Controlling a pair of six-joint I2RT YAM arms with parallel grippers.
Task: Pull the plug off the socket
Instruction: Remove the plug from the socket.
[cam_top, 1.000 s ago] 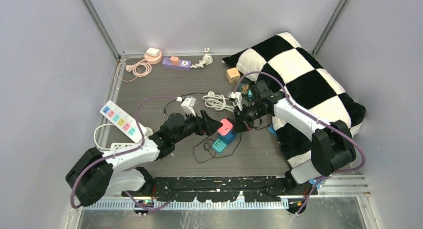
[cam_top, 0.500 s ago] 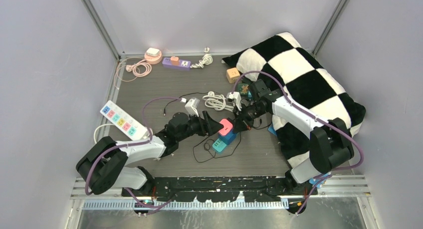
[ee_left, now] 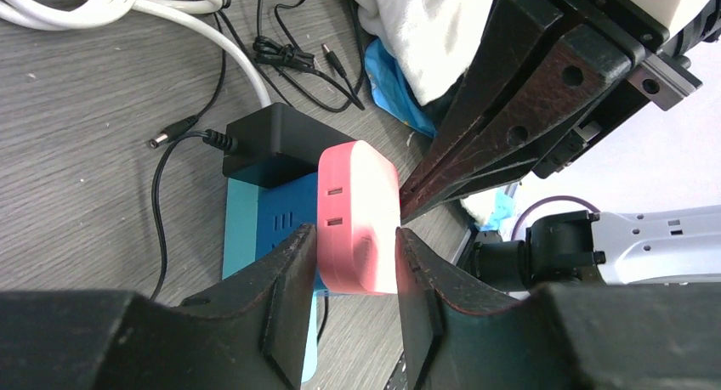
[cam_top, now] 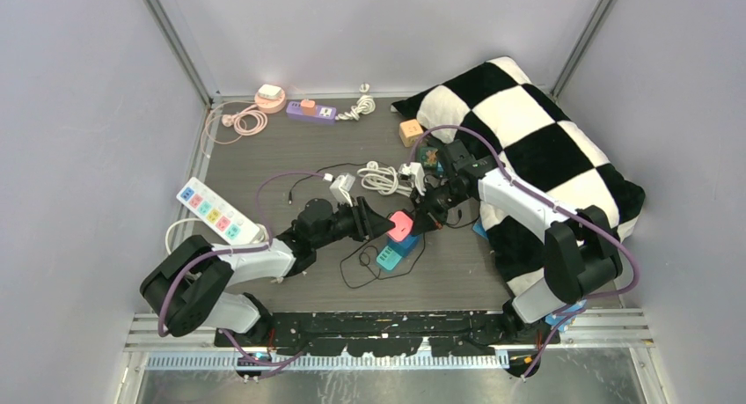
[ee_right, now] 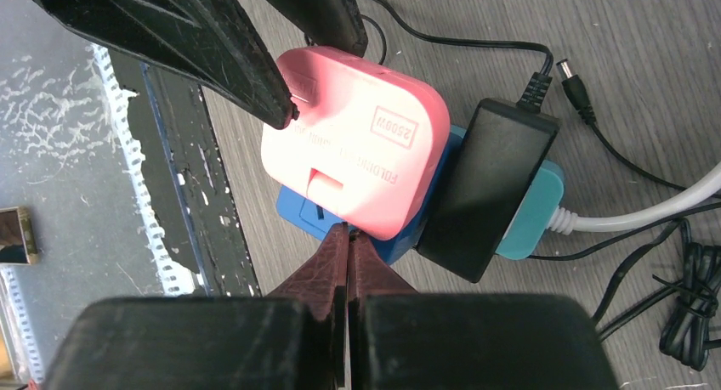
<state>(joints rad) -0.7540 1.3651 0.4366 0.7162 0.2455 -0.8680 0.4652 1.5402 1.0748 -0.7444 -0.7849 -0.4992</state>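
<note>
A pink plug (cam_top: 400, 225) sits on a blue and teal socket block (cam_top: 387, 256) near the table's middle. A black adapter (ee_left: 272, 144) is plugged in beside it. My left gripper (cam_top: 384, 221) comes from the left and is closing on the pink plug (ee_left: 357, 216), one finger on each side. My right gripper (cam_top: 422, 217) comes from the right with its jaws shut and empty. Its tips (ee_right: 348, 230) press on the blue block (ee_right: 298, 211) just under the pink plug's (ee_right: 353, 165) edge. The plug's pins are hidden.
A white power strip (cam_top: 211, 212) lies at the left. A purple strip (cam_top: 310, 111) and a coiled pink cord (cam_top: 251, 118) lie at the back. A checkered pillow (cam_top: 537, 149) fills the right. White cable (cam_top: 378, 177), a white adapter (cam_top: 341, 188) and black wires (cam_top: 361, 263) surround the socket.
The left arm has shifted a little to the right. The pink plug has stayed in the same place on the blue block. The right gripper has stayed against the block.
</note>
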